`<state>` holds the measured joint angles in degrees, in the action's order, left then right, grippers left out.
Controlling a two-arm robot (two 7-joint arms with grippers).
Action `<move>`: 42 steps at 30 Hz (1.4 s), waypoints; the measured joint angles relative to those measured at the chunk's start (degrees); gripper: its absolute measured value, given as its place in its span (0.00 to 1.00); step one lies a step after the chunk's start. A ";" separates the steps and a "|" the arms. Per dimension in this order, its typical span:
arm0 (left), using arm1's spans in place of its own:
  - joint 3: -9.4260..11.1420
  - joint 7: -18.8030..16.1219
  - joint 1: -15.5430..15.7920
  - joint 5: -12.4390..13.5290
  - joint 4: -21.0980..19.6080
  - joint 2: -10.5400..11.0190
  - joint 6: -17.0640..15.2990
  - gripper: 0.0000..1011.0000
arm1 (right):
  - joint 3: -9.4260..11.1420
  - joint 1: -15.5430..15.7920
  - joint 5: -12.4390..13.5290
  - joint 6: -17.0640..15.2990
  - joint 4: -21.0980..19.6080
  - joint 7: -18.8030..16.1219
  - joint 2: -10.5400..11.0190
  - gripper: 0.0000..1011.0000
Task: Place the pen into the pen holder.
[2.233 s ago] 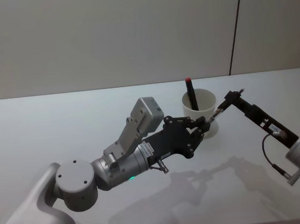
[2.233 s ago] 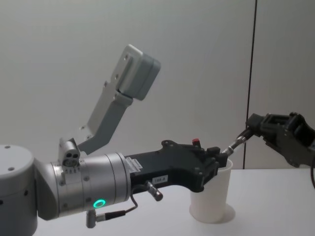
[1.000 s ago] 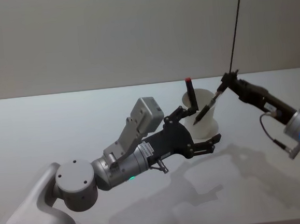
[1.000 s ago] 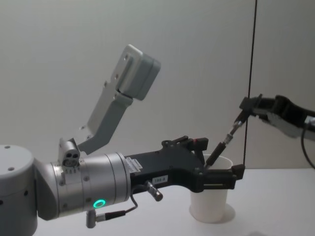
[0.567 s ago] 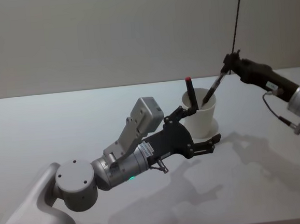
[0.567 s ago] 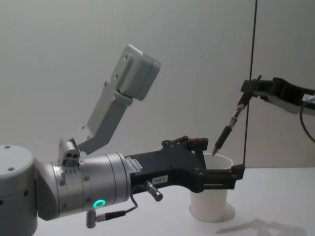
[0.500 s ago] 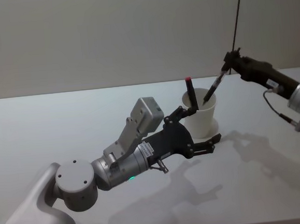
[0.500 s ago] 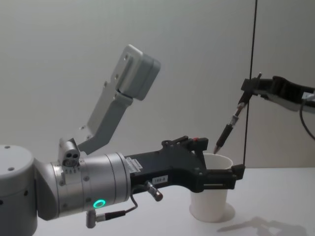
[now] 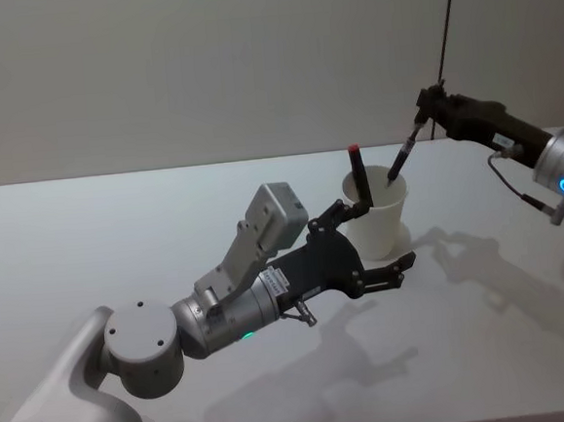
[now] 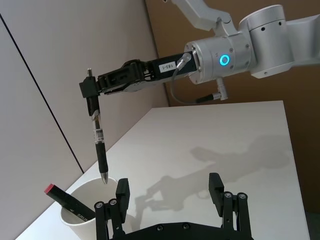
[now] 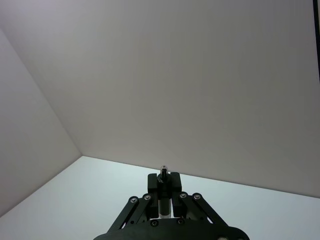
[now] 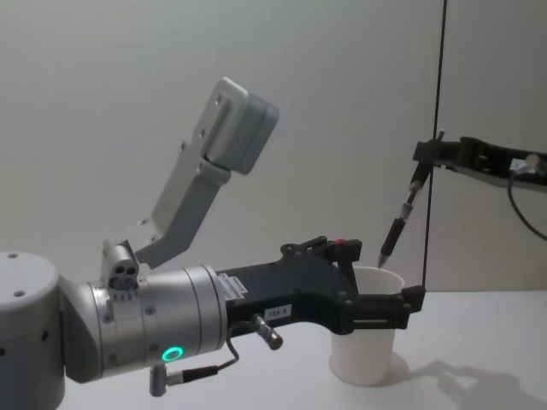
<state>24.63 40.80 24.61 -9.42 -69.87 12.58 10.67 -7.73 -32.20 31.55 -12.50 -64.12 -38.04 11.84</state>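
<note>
I am holding the pen (image 9: 404,155) by its upper end in my right gripper (image 9: 432,104), fingers clamped on it, so that it is hanging nearly upright with a slight tilt, tip down. In the head view the tip is sitting right at the far rim of the pen holder (image 9: 381,225), the white paper cup standing on the white table (image 9: 526,329); in the chest view the tip is hovering just above the rim, not yet inside. From my left wrist camera I am seeing the pen (image 10: 98,145) pointing down at the cup's mouth with its tip at the rim. A second black marker with a red cap (image 9: 358,174) is leaning inside the pen holder, its capped end sticking out above the rim. My left gripper (image 9: 378,248) is reaching forward low over the table with its fingers spread wide apart, both on the same side of the pen holder, and I cannot tell whether either finger is touching the cup.
</note>
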 joint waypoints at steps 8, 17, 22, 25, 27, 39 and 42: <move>0.00 0.00 0.00 0.00 0.00 0.00 0.00 0.99 | -1.09 -3.01 -1.18 1.90 5.31 -1.13 -0.90 0.13; 0.00 0.00 0.00 0.00 0.00 0.00 0.00 0.99 | -2.52 -6.26 -2.35 4.04 11.64 -2.30 -2.13 0.13; 0.00 0.00 0.00 0.00 0.00 0.00 0.00 0.99 | -3.26 -7.58 -3.09 5.13 14.41 -2.59 -2.66 0.13; 0.00 0.00 0.00 0.00 0.00 0.00 0.00 0.99 | -3.89 -8.45 -3.73 5.96 16.46 -2.71 -3.06 0.13; 0.00 0.00 0.00 0.00 0.00 0.00 0.00 0.99 | -4.07 -8.74 -3.95 6.22 17.02 -2.73 -3.22 0.13; 0.00 0.00 0.00 0.00 0.00 0.00 0.00 0.99 | -5.28 -10.03 -4.74 7.81 20.28 -2.91 -3.93 0.44; 0.00 0.00 0.00 0.00 0.00 0.00 0.00 0.99 | -5.39 -10.08 -4.49 8.01 20.41 -2.93 -3.98 0.54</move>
<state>24.63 40.80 24.61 -9.42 -69.87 12.58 10.67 -13.12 -42.28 27.05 -4.50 -43.71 -40.97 7.87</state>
